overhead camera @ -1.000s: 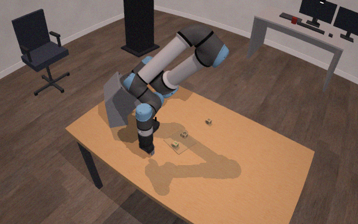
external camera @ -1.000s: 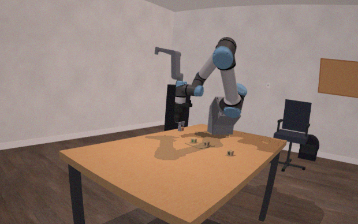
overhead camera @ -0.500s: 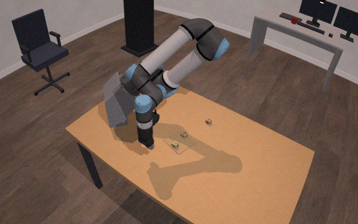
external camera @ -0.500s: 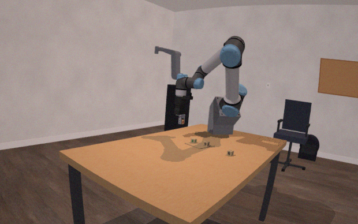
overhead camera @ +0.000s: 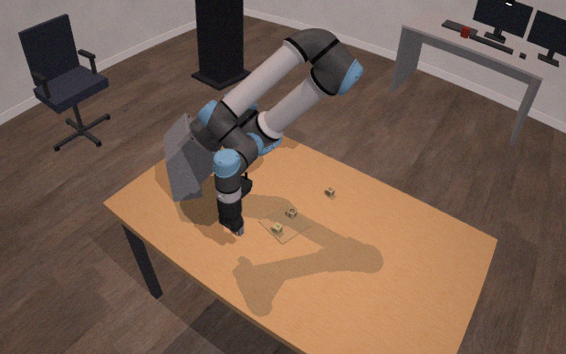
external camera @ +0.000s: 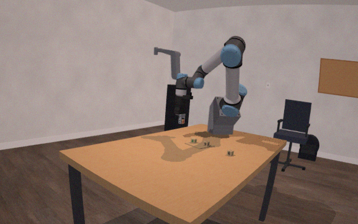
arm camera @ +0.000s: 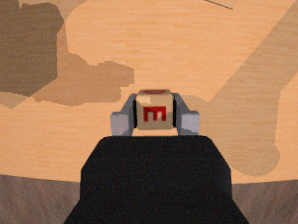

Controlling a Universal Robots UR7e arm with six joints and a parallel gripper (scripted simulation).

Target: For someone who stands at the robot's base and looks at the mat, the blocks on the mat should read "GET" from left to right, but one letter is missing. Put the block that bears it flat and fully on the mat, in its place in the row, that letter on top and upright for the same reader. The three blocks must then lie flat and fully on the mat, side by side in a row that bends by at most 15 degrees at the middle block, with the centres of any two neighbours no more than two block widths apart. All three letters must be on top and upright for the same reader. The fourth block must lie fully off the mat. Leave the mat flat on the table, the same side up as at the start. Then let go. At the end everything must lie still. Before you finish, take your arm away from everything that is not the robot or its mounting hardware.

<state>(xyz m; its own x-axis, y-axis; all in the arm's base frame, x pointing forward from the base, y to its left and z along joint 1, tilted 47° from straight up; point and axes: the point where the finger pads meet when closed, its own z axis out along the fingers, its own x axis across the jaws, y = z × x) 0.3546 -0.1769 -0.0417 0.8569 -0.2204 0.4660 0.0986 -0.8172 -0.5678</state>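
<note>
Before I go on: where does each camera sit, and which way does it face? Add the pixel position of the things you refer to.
Top: high off the table's side, looking obliquely down on the table [overhead camera: 411, 283] [external camera: 144, 179] [arm camera: 175, 45]; whole arm [overhead camera: 261, 77] [external camera: 232, 81] shows.
Exterior: beyond the end opposite the base, facing it; arm and jaws show.
Wrist: on the wrist, looking down past the jaws, shut on the red-lettered block [arm camera: 154, 121].
Top and exterior share the mat [overhead camera: 284, 236] [external camera: 197, 146] and chair [overhead camera: 72, 88] [external camera: 297, 118].

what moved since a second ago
The gripper has risen, with the red-lettered block up between its fingers; I can't see any fresh grasp or release. The mat, the two blocks on it and the block beyond it look unmoved.
</note>
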